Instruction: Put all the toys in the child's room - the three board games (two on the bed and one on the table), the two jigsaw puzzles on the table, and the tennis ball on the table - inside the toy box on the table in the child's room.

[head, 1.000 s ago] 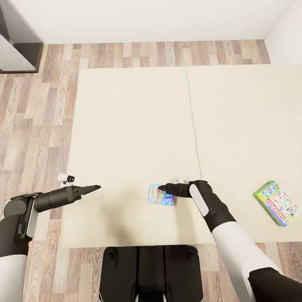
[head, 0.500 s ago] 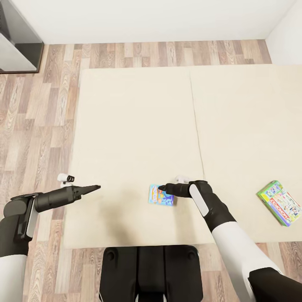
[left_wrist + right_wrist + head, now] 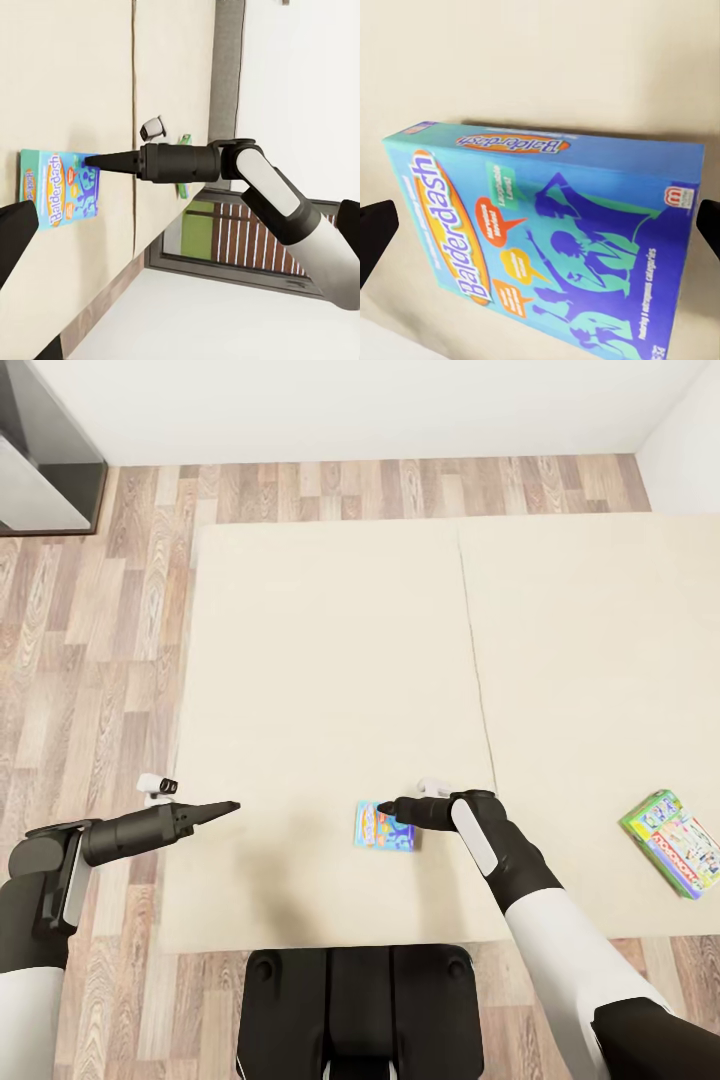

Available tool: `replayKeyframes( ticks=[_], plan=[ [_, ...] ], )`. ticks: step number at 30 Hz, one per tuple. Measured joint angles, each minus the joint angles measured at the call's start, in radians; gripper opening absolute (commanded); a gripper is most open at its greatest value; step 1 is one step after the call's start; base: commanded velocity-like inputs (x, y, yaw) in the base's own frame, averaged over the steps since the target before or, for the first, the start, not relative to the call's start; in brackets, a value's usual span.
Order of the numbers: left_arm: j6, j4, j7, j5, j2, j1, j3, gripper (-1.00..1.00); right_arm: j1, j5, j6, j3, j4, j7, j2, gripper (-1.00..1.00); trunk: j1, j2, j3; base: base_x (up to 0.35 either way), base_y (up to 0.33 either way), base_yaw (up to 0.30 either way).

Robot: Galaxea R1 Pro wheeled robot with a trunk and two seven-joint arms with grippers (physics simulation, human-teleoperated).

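I see the Balderdash game (image 3: 384, 826) held in my right hand above the bed (image 3: 330, 660) near its front edge. My left hand (image 3: 228, 806) hangs well to its left, the second board game (image 3: 672, 843) far right.

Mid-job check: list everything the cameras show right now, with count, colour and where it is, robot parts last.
Blue flat cardboard "Balderdash" board game box: one, held in the right gripper above the beige mattress near its front edge.
Green-edged flat board game box with red banner: one, on the mattress's right section, far right.
Wide low bed with beige two-section mattress: one, filling the middle of the head view.
Wood-plank floor: brown-grey, left of and beyond the bed.
White wall: behind the bed.
Dark grey-framed furniture: one, top left corner; kind unclear.
Left gripper: black, above the mattress's left edge, holding nothing.
Right gripper: black, fingers gripping either side of the blue box.
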Motion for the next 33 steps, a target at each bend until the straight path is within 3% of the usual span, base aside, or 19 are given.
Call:
replayKeyframes(
  ticks=[33],
  plan=[
    [0.000,0.000,0.000,0.000,0.000,0.000,0.003,1.00,0.000,0.000,-0.001,0.002,0.000,0.000,0.000,1.00,0.000,0.000,0.000,0.000,0.070,0.021]
  ],
)
